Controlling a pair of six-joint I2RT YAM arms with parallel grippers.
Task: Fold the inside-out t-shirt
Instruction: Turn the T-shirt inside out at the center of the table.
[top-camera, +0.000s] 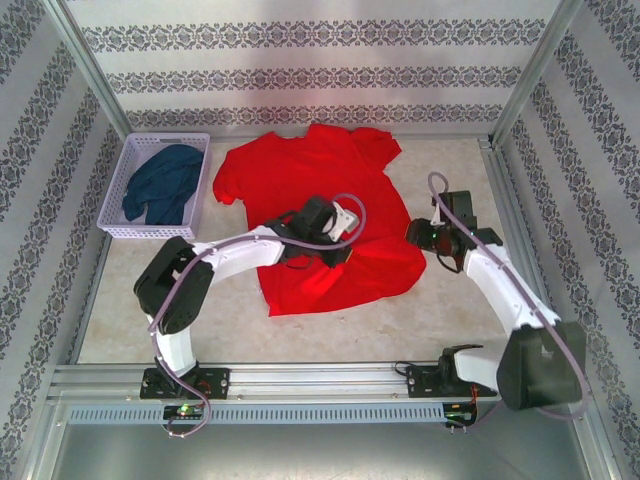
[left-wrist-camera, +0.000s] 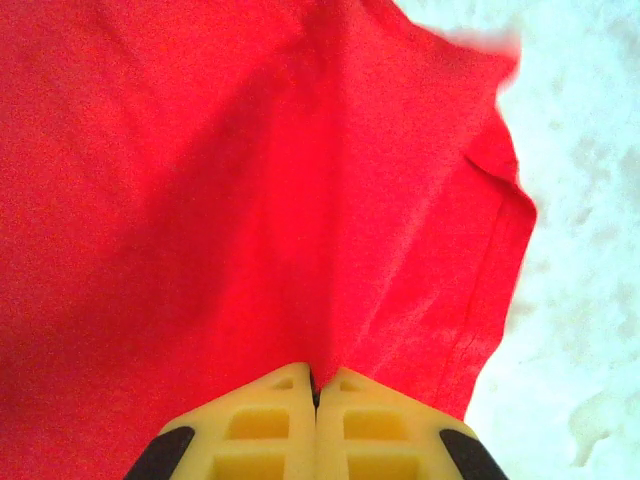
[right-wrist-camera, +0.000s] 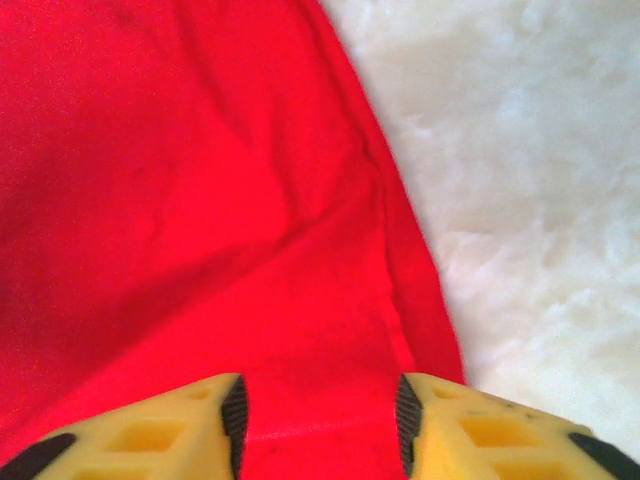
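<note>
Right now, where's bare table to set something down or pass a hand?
Free: the table strip between the t-shirt hem and the near rail; the far right corner beyond the right gripper. Crowded: centre, where the left gripper pinches the t-shirt and the right gripper hangs open at its right edge; basket far left.

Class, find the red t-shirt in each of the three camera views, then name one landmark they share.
Top external: t-shirt lies spread mid-table, right of the basket.
Left wrist: it covers left and centre, pinched in shut jaws.
Right wrist: it covers the left, seen between open jaws.
Shared landmark: pale tabletop along the shirt's right edge.
</note>
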